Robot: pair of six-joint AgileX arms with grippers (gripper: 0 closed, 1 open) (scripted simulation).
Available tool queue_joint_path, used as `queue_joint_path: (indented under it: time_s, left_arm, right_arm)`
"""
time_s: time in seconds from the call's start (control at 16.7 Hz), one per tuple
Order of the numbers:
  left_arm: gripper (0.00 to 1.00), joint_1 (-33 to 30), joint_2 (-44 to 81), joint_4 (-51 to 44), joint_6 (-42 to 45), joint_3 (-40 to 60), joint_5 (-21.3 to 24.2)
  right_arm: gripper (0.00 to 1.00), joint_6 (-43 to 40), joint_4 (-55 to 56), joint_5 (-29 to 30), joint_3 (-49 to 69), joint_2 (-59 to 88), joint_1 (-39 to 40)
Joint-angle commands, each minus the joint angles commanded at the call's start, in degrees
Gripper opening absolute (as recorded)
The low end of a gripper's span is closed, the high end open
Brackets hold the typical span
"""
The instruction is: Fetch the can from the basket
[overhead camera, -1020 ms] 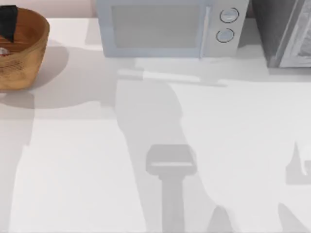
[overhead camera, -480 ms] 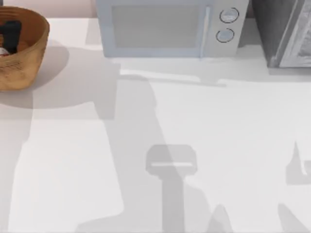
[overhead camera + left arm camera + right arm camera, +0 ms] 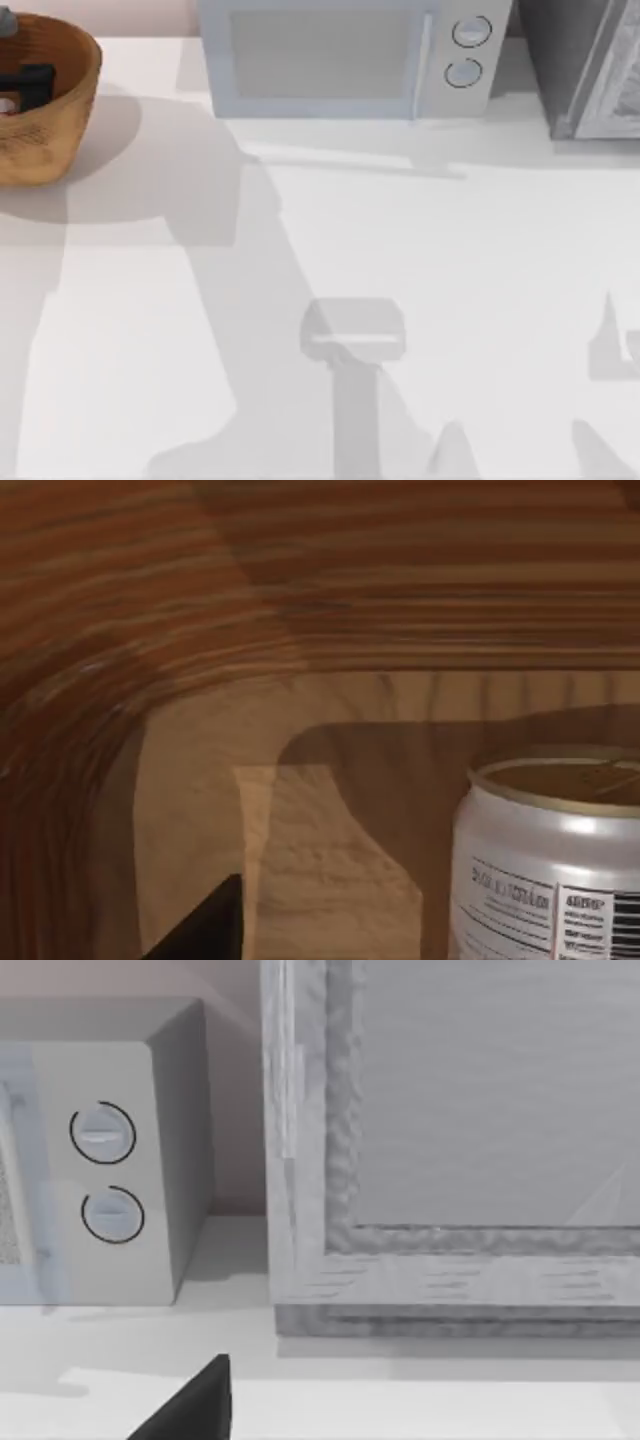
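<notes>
The basket [image 3: 60,120], a round orange-brown wicker bowl, stands at the table's far left back corner. My left gripper [image 3: 26,82] reaches down inside it as a dark shape over the ribbed inner wall. A white-and-red bit of the can [image 3: 5,105] shows at the view's left edge. In the left wrist view the can [image 3: 548,865] stands upright on the basket floor [image 3: 330,810], with a dull gold top and a silvery printed side. One dark fingertip [image 3: 205,930] sits well off to the can's side, apart from it. The left gripper stands open and nothing is held.
A white microwave [image 3: 350,55] stands along the back edge, with a grey cabinet [image 3: 590,65] to its right. In the right wrist view a dark fingertip [image 3: 195,1405] of my parked right gripper faces the microwave [image 3: 110,1170] and the cabinet [image 3: 450,1140].
The left gripper has shifted inside the basket, turning and dropping lower toward the can. The arm's shadow on the table has swung to the left. The right arm is still.
</notes>
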Motion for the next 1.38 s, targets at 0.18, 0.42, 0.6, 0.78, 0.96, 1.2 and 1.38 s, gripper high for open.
queue_joint_path:
  time_s: [0.18, 0.42, 0.6, 0.78, 0.96, 1.2, 1.38]
  left_arm:
    - [1.00, -0.02, 0.29, 0.74, -0.03, -0.47, 0.00]
    - [0.85, -0.02, 0.29, 0.74, -0.03, -0.47, 0.00]
    - [0.62, -0.02, 0.29, 0.74, -0.03, -0.47, 0.00]
    - [0.40, -0.02, 0.29, 0.74, -0.03, -0.47, 0.00]
    - [0.17, -0.02, 0.29, 0.74, -0.03, -0.47, 0.00]
    - [0.00, -0.02, 0.29, 0.74, -0.03, -0.47, 0.00]
    - [0.00, -0.02, 0.29, 0.74, -0.03, -0.47, 0.00]
  right_arm:
    - [1.00, 0.00, 0.00, 0.00, 0.00, 0.00, 0.00]
    - [1.00, 0.00, 0.00, 0.00, 0.00, 0.00, 0.00]
    - [1.00, 0.00, 0.00, 0.00, 0.00, 0.00, 0.00]
    - [1.00, 0.00, 0.00, 0.00, 0.00, 0.00, 0.00]
    - [1.00, 0.00, 0.00, 0.00, 0.00, 0.00, 0.00]
    - [1.00, 0.00, 0.00, 0.00, 0.00, 0.00, 0.00]
    - [1.00, 0.00, 0.00, 0.00, 0.00, 0.00, 0.00]
